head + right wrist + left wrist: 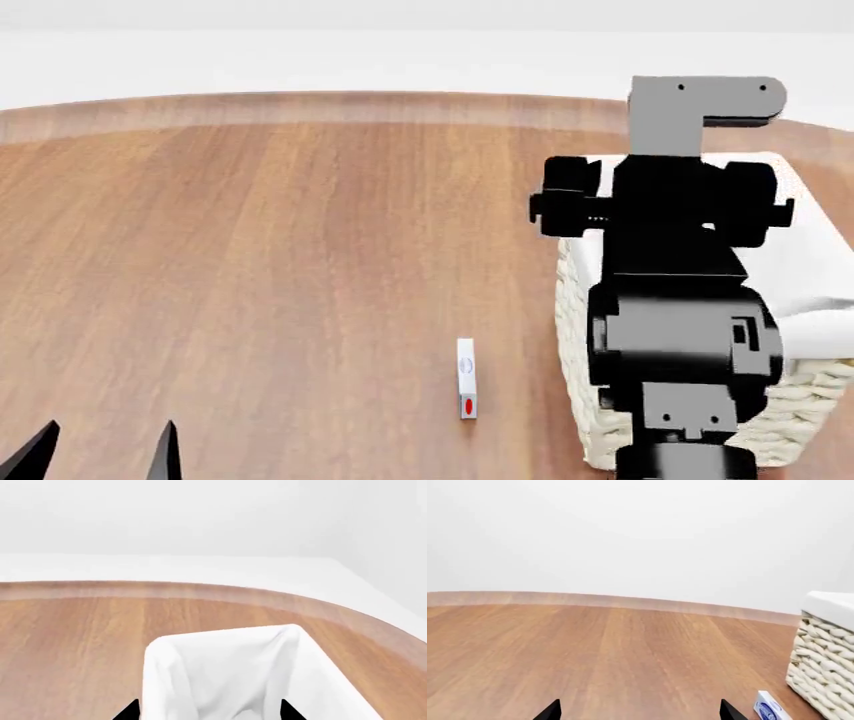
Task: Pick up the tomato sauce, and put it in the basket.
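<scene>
Tomato sauce: the can shows in none of my three views, so I cannot tell its place, its heading or its long axis.

Surface: a brown wood-grain tabletop (267, 250) with a curved, paler far edge, set against plain white walls.

Basket (801, 420): cream woven wicker with a white cloth lining, standing on my right side of the table. My right arm (674, 330) reaches above it and hides much of it in the head view.

Right gripper (208, 712): poised over the lining, black fingertips spread wide, nothing between them.

Left gripper (640, 712): low over bare wood, fingertips likewise parted and holding nothing.

Small white box (466, 392): has blue and red marks, lies flat near the basket's left wall, long axis running away from me.
</scene>
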